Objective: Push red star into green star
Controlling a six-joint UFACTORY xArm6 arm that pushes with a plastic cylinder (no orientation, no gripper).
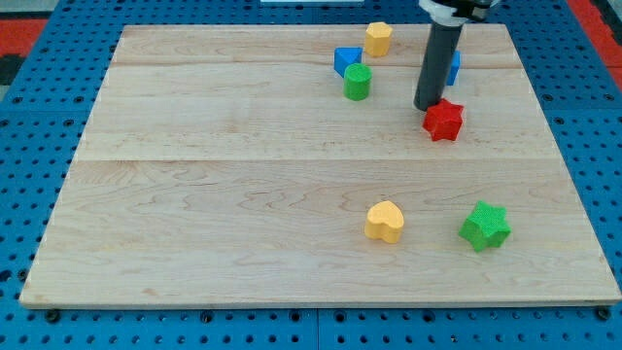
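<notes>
My tip (427,106) is sitting right at the upper-left edge of the red star (443,120), touching it or as good as touching, hard to call from this angle. There's no hand on this arm to be wide or narrow, just the dark rod coming down from the view's top, and it isn't holding anything.

The red star is in the upper right part of the board (214,194). The green star (484,226) is well apart from it, down toward the view's bottom and a little further right, near the board's lower right corner. The stretch of wood between the two stars is bare, so nothing sits in that line.

Other stuff around: a yellow heart (385,222) sits near the green star, on its left, with a gap between them. Up top there's a little cluster to the left of the rod: a green cylinder (357,82) just below and touching a blue block (346,60), shape not too clear, and a yellow block (378,38) above those near the board's top edge. Another blue block (454,66) peeks out behind the rod on its right side, mostly hidden, so I can't make out its shape. It's above the red star, close but apart.
</notes>
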